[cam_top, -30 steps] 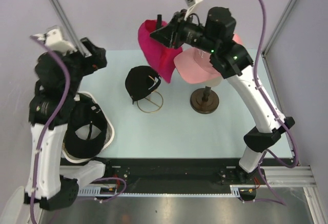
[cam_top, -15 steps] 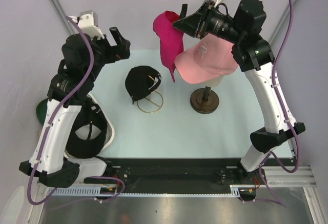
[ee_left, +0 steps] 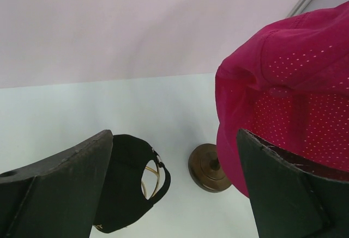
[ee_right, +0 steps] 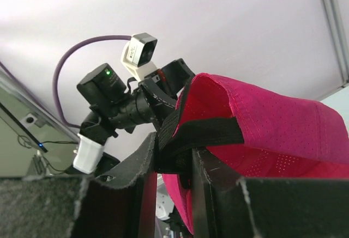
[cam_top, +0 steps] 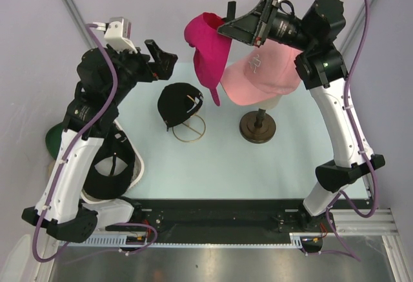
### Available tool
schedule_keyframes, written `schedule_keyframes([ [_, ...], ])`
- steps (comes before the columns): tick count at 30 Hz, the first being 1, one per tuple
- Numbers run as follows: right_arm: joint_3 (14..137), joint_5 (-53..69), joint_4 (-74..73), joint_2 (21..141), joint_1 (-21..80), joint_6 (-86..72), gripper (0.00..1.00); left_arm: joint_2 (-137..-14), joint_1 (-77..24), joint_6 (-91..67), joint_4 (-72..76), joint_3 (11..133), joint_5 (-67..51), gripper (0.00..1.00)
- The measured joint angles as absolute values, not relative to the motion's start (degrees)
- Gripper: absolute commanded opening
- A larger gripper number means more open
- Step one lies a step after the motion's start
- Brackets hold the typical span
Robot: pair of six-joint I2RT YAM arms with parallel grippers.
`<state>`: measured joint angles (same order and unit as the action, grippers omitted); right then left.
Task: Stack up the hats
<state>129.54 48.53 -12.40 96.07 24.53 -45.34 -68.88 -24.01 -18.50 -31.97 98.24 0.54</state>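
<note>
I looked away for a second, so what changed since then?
The left gripper, open, rose and swung right toward the magenta cap. The right gripper, shut on that cap, carried it slightly right. The pink cap and black cap stayed put.

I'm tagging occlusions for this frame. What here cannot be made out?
Top view: dark green cap, only a sliver shows beside the left arm.
Top view: black cap in the white basket, partly under the left arm.
Top view: mannequin head, nearly all under the light pink cap.
Left wrist view: magenta cap, cut by the right edge; right wrist view leaves its brim out of frame.
</note>
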Motion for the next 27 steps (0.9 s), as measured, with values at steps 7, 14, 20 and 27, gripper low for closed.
schedule_keyframes([
  [7,126.48,52.18,-6.48,93.86,19.18,-52.80,0.00,-70.02,-24.01,-18.59,-31.27,98.24,-1.85,1.00],
  [14,116.40,55.99,2.76,88.62,9.85,-58.30,0.00,-73.17,-25.45,-19.57,-30.00,98.35,-3.75,1.00],
  [20,112.42,57.49,4.75,87.96,3.70,-59.20,0.00,-75.92,-29.08,-20.14,-29.08,98.37,-4.75,1.00],
  [27,105.93,58.76,4.69,85.43,-0.60,-58.13,0.00,-75.81,-30.65,-23.92,-23.81,94.11,-7.70,1.00],
])
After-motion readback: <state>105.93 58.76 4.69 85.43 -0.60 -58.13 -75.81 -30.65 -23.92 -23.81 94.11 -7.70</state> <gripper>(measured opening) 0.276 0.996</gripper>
